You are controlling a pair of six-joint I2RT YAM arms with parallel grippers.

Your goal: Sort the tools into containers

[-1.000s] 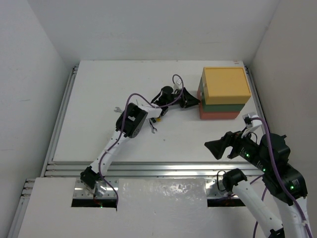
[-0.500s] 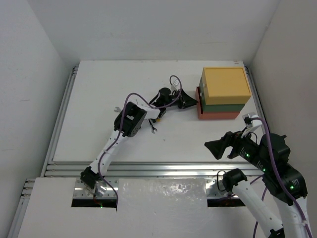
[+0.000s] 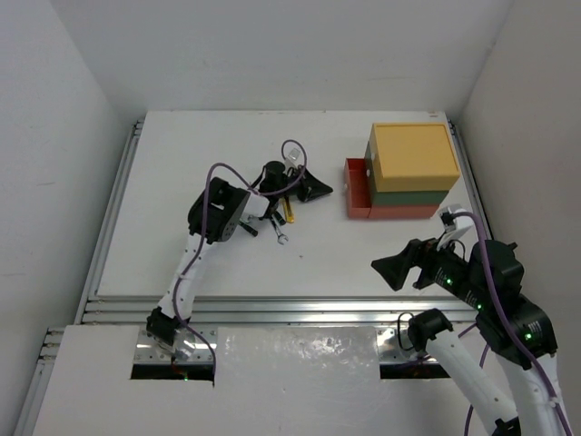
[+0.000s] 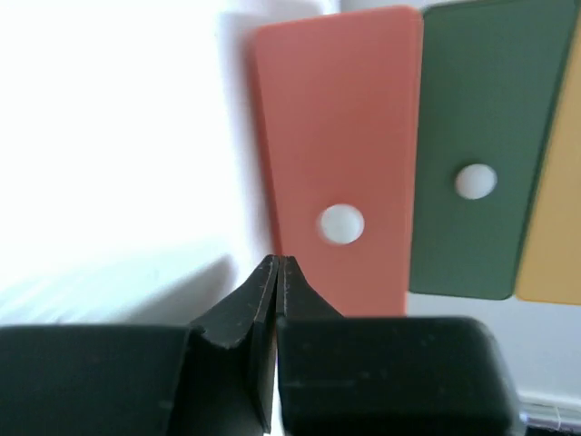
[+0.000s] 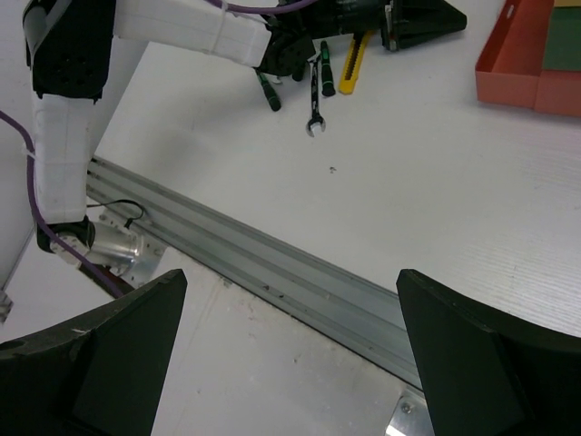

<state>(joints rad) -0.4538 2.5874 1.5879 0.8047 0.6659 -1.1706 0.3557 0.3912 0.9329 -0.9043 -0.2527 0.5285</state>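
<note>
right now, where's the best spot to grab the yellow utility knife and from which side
Pinch the yellow utility knife across its narrow body, toward the end nearer the arm bases, coming straight down from above. It lies flat on the table, so only its long sides can be pinched. The left arm crowds its far end and a screwdriver lies close alongside, so that near end looks the freest.

The left arm [image 3: 186, 268] is built of slim white links joined by bulky black housings, a purple cable [image 3: 218, 166] is strung along it, and a bare metal plate [image 3: 182, 350] is seen at its foot. The right arm [image 3: 458, 356] is made alike, with a second purple cable [image 3: 491, 263] and small green lights [image 3: 449, 282] set into its black joints. Each is ended in matt black: the left pincer [image 3: 327, 190] with fingers [image 4: 236, 318] tapered to thin tips, the right pincer [image 3: 381, 268] with broad, flat fingers [image 5: 100, 363]
</note>
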